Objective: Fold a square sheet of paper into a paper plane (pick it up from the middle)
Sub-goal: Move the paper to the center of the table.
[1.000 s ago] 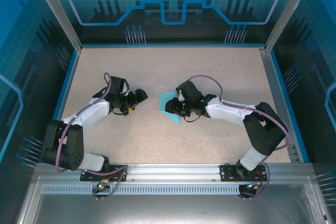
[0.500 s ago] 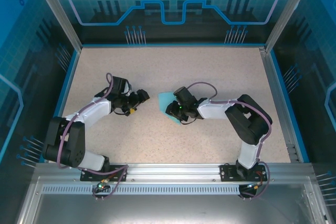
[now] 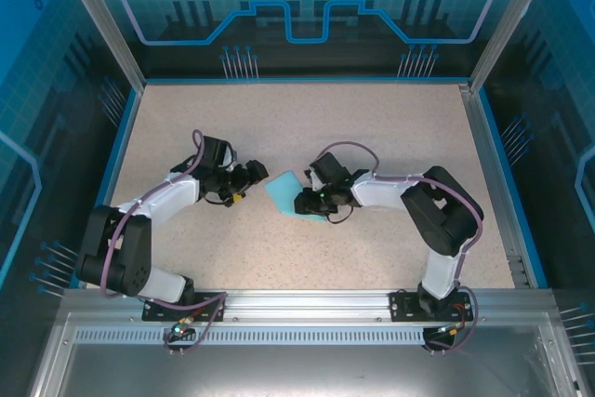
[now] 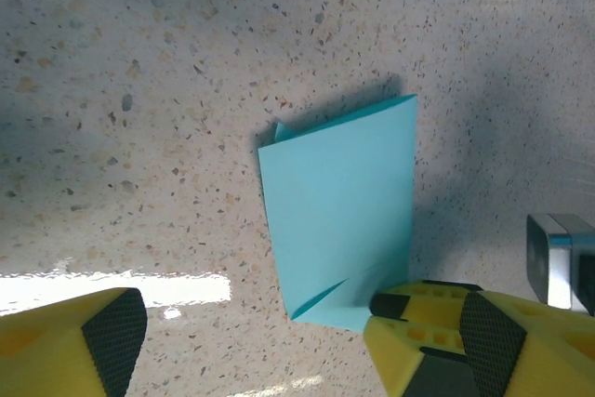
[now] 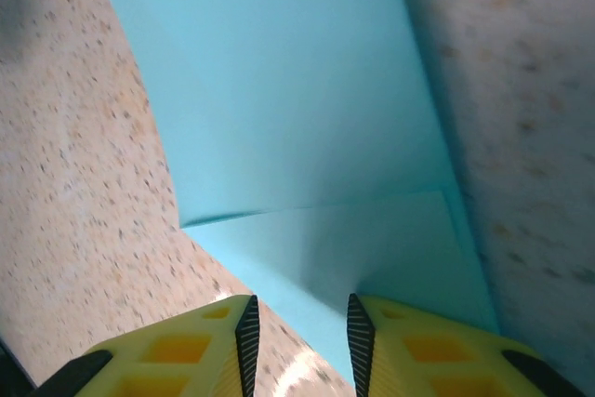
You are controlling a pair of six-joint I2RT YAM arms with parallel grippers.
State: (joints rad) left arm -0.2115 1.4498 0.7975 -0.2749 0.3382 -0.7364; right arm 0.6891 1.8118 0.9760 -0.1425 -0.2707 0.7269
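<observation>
The folded paper [image 3: 284, 197] sits under the part-open right claw [image 3: 307, 203]; left claw [image 3: 256, 172] gapes.

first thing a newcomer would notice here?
The light blue paper at mid-table, folded rather than a flat square, bright against the speckled table. The right gripper is on the paper's right edge, jaws narrowed there. The left gripper sits open just left of the paper, apart from it.
</observation>
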